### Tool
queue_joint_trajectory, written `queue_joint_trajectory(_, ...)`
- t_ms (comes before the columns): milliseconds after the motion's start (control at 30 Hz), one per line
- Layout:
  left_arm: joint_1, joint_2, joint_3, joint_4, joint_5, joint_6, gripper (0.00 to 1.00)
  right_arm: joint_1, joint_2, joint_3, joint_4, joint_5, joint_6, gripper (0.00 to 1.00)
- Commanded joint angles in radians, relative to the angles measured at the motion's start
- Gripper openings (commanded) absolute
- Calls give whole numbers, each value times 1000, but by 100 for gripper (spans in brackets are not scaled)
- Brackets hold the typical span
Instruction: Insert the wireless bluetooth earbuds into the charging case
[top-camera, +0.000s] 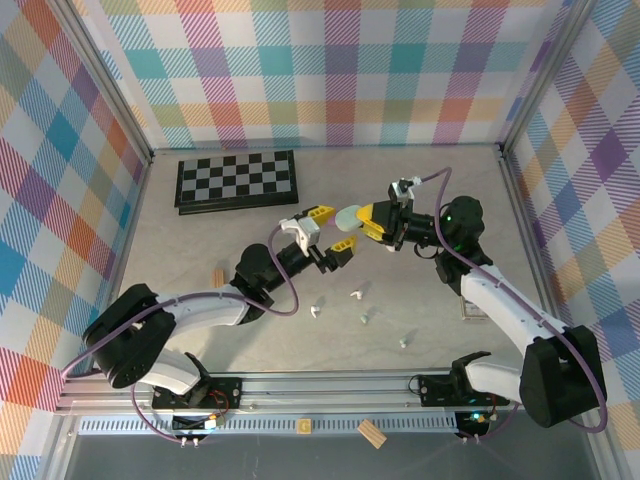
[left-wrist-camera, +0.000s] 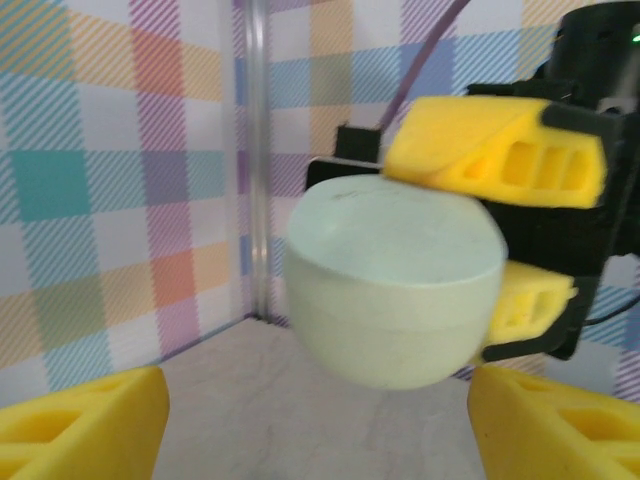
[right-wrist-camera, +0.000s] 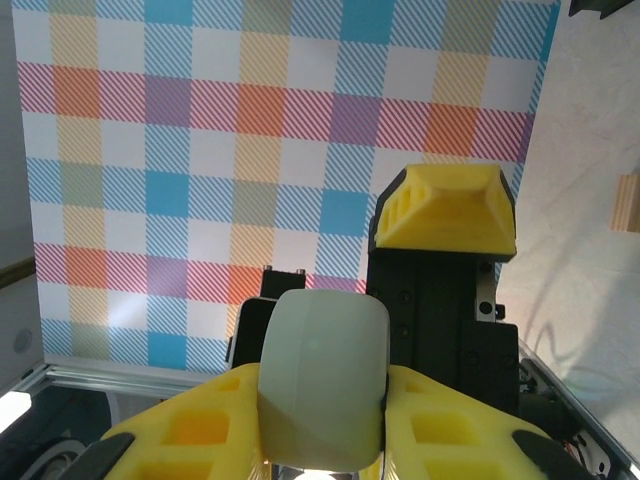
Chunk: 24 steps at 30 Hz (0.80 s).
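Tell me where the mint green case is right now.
In the top view, the mint case sits clamped in the right gripper just right of centre, near the chessboard's right end, with the open left gripper facing it.

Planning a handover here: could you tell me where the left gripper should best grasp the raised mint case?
Probably the free rounded end of the mint case, approaching head-on from the side opposite the right gripper, whose fingers cover the other end. The left gripper, open, faces that free end.
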<state>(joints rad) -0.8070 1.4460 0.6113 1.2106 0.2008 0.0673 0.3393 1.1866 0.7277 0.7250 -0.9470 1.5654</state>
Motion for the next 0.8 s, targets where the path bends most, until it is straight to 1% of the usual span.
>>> queue_joint_trajectory(0, 3, 17, 44, 119, 109, -34, 72, -5, -19, -14, 75, 14, 30, 14)
queue_joint_trajectory(67, 3, 28, 54, 125, 142, -34, 65, -5, -15, -20, 91, 22, 41, 14)
queue_joint_trajectory(133, 2, 41, 65, 129, 152, -37, 62, -6, -10, -23, 107, 26, 51, 13)
queue_joint_trajectory(267, 3, 57, 86, 131, 158, -39, 61, -6, -6, -26, 117, 28, 57, 13)
queue_joint_trajectory(367, 3, 66, 100, 132, 169, -32, 58, -6, -10, -27, 111, 27, 56, 13)
queue_joint_trajectory(633, 3, 76, 109, 132, 174, -33, 42, -5, -23, -34, 70, 27, 29, 12)
queue_joint_trajectory(767, 2, 76, 112, 131, 181, -35, 38, -6, -23, -39, 62, 28, 22, 12)
